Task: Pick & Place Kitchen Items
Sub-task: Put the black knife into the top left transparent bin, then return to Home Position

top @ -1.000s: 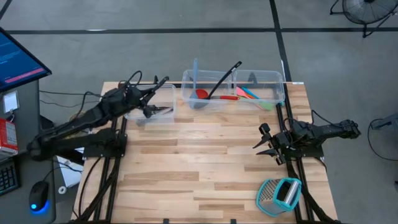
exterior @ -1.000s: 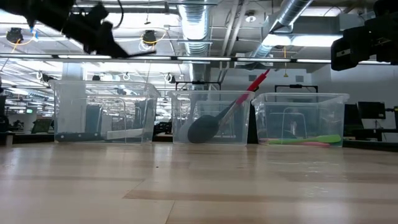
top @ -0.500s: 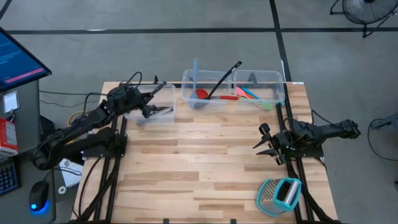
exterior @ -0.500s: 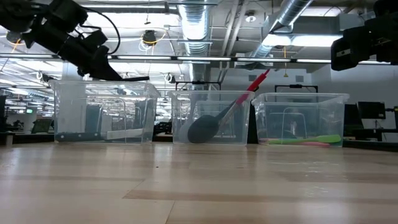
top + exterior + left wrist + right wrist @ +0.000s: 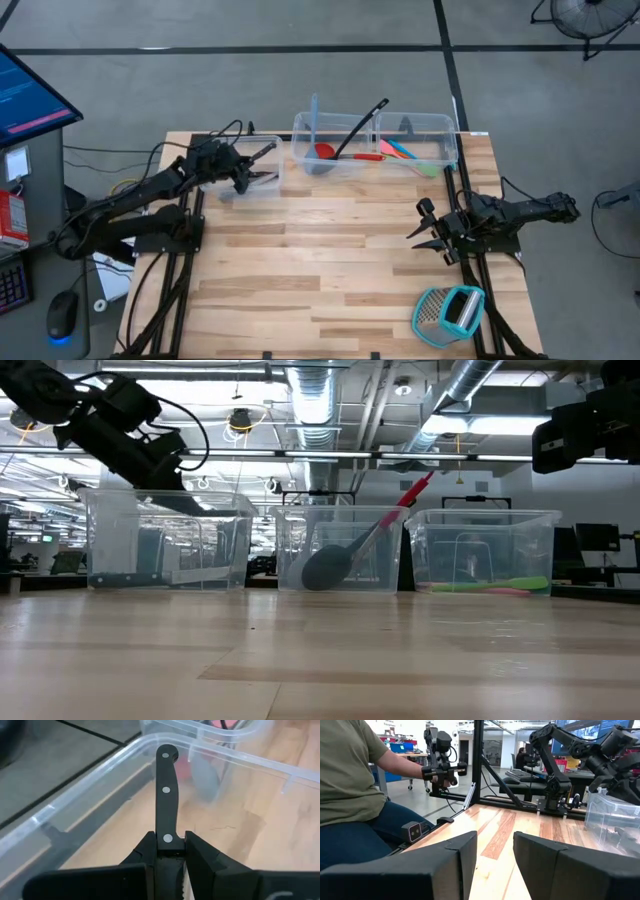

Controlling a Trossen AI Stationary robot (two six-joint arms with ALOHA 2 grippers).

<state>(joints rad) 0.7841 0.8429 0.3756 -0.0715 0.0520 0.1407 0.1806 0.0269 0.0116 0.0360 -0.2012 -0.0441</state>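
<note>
Apparently sorting knives, the left gripper [image 5: 169,851], clamped on a knife [image 5: 165,795], is hanging over the clear bin [image 5: 262,185] at left-centre, while the right gripper [image 5: 428,232] is idling with fingers apart at lower right.

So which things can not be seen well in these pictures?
- Knife blade: left wrist view, hidden between the left gripper fingers.
- Left bin contents: high view, covered by the left arm; low view, blurred through the wall.
- Spatulas: low view, blurred together behind the bin wall.

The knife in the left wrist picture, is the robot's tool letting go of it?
No, the left tool is shut on the black-handled knife, its two fingers pressed against both sides of the blade above the clear bin.
</note>
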